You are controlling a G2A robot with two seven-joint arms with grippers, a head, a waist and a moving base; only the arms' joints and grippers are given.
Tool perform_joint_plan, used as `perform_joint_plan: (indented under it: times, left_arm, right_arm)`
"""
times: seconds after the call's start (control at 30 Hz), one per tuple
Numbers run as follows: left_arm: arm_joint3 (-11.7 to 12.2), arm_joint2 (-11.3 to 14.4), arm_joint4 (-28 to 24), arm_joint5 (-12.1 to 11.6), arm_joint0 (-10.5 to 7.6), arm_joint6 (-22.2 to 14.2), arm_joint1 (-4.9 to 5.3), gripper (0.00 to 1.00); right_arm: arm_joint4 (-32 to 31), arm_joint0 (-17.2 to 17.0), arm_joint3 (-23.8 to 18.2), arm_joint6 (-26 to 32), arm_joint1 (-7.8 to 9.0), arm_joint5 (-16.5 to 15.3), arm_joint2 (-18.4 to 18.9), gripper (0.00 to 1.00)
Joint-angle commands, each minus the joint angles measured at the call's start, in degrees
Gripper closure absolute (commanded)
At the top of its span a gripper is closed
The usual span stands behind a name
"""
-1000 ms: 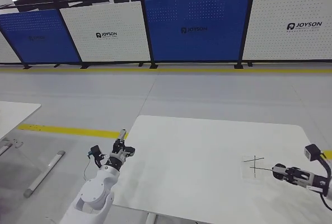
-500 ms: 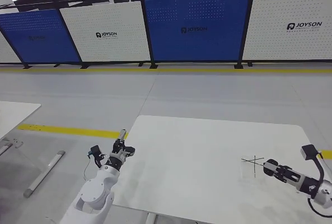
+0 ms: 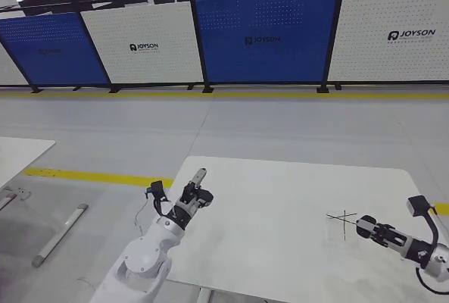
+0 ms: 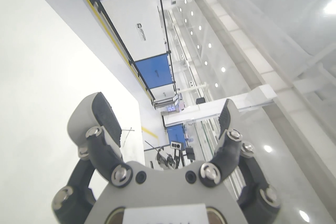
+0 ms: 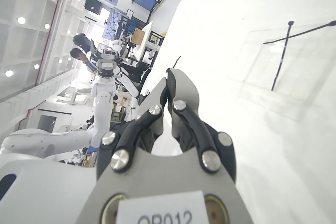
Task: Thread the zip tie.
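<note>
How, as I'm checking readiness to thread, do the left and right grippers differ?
The left gripper is open and empty; the right gripper is shut on a thin black zip tie. The left gripper hovers near the table's left edge; the right gripper is beside two crossed ties at the other side. Both have grey fingers with black pads.

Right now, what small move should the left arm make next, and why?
Probably bring the left end effector across the table toward the right end effector: the left is open and empty, the right is shut on a tie.
</note>
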Motion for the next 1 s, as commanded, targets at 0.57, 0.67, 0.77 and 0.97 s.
perform_joint_plan:
  times: [0.57,0.67,0.77,0.97]
  left_arm:
    - [6.8,8.4,-4.5,2.5,-5.08,-3.8,-1.08,0.0]
    - [9.3,10.8,-4.0,2.0,-6.52,-6.4,-1.27,0.0]
    - [11.5,14.0,-3.0,0.9,-8.33,-7.3,-1.68,0.0]
    - [15.2,17.7,-3.9,-2.9,-10.32,-4.8,-2.59,0.0]
  right_arm:
    - [8.5,0.2,2.2,4.4,-0.53,-3.9,-2.8,1.0]
    - [12.0,0.7,3.9,6.0,-1.04,-5.7,-5.5,1.0]
    - [13.6,1.0,4.4,5.7,-1.63,-5.7,-7.3,1.0]
    - [12.2,1.2,5.5,4.6,-2.25,-5.7,-8.8,1.0]
